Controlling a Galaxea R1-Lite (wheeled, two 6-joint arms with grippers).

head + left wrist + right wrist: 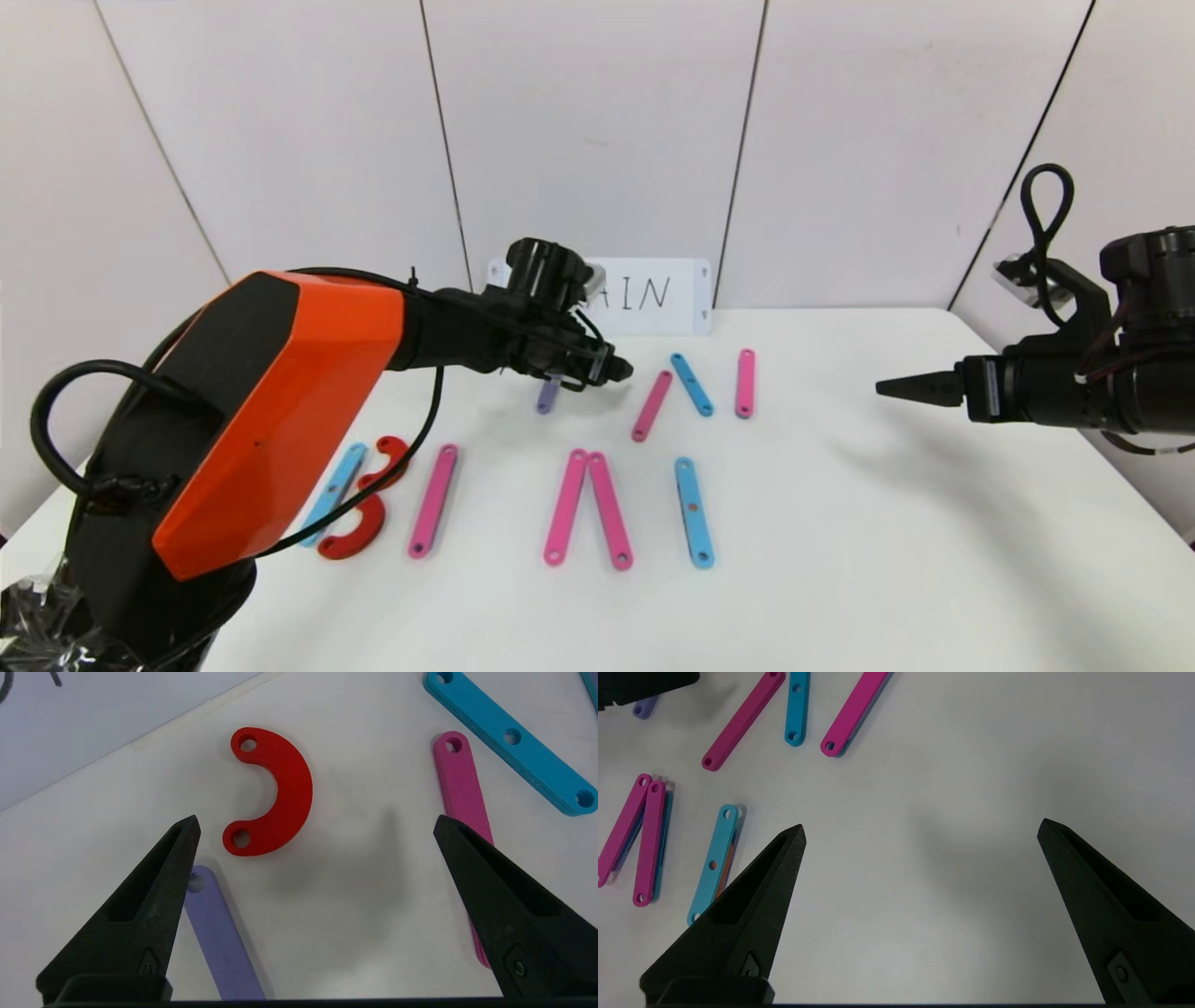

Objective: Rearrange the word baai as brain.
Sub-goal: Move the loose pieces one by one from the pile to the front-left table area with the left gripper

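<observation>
**White table, letter strips spread from left to right**

White tabletop (840, 523) fills the head view, backed by pale wall panels; a white card (667, 294) stands at the far edge at 12 o'clock, its left part hidden by the left arm.

At the near left, around 8 o'clock, a blue bar (333, 493) runs from near-left to far-right, with two red curves (359, 537) touching it on its right side. Just right of them a pink bar (433, 500) lies with its long axis near-to-far, tilted slightly right at the far end.

The left gripper (597, 369) hovers at about 11 o'clock over the far-centre table, jaws spread wide and holding nothing. Its wrist view shows a third red curve (273, 794) lying flat between the fingertips, apart from them. A purple bar (548, 396) lies beneath the gripper, long axis near-to-far.

At centre, two pink bars (588, 507) meet at their far ends and splay apart towards the near edge. Right of them a blue strip (694, 511) points near-to-far. Farther back at 1 o'clock, a pink slant (652, 405), a blue slant (692, 384) and a pink upright (745, 383) lie close together.

The right gripper (920, 387) hangs at 3 o'clock above bare table, well apart from the strips, jaws spread wide, empty.
</observation>
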